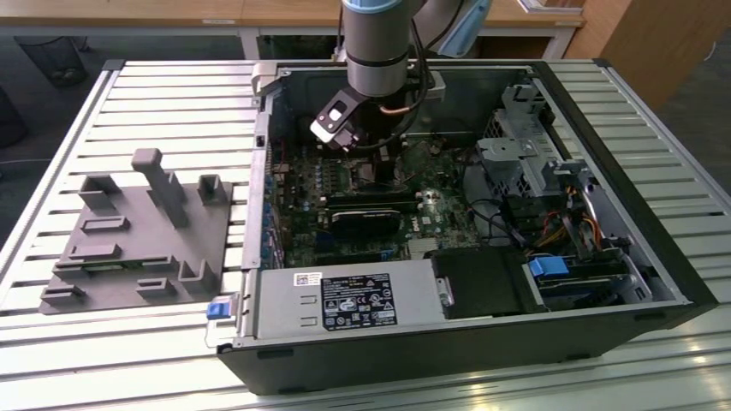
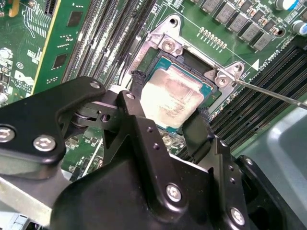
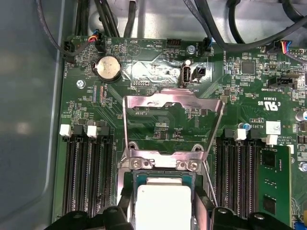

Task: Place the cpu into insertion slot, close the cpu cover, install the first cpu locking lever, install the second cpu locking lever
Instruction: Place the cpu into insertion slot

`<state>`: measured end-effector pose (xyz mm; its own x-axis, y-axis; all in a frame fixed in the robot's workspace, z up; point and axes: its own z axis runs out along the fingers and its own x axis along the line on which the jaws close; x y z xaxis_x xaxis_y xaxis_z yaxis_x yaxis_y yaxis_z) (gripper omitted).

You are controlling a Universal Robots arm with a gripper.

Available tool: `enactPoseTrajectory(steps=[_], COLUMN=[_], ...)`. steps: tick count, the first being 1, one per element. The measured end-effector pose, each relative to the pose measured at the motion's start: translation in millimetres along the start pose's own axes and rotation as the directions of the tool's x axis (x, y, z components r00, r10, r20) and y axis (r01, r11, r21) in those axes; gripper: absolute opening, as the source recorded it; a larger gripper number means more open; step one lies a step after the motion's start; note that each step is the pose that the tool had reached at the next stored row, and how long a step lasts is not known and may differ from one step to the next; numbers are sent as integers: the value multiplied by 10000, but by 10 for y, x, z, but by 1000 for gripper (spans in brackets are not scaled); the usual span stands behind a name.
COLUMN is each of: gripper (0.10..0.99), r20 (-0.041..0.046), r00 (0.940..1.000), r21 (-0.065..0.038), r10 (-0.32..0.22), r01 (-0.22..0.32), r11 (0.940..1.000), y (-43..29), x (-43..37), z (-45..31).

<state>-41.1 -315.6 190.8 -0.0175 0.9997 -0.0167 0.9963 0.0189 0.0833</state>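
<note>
Straddling the cpu (image 2: 175,93), the gripper (image 2: 171,97) has its fingers (image 2: 138,84) open at two opposite edges of the chip, which sits in the insertion slot (image 2: 158,51). Hinged cpu cover (image 3: 172,98) stands raised. Memory slots (image 3: 86,177) crowd both sides; a thin lever rod (image 2: 268,93) juts past one corner.

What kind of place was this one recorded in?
Probably a robotics lab or assembly test cell: an open computer case lies on a slatted metal table, a grey parts fixture beside it, with wooden desks behind.
</note>
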Motion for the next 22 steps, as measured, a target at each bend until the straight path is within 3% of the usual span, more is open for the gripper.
enactPoseTrajectory(steps=[9,19,22], gripper=[612,612,533], r20=[-17,-12,-12], r00=[10000,10000,10000], r21=[0,30,95], r10=[2,-1,-1], r01=[-2,1,1], r11=[10000,10000,10000], y=[2,17,24], x=[-1,-3,-3], z=[-25,-160,-197])
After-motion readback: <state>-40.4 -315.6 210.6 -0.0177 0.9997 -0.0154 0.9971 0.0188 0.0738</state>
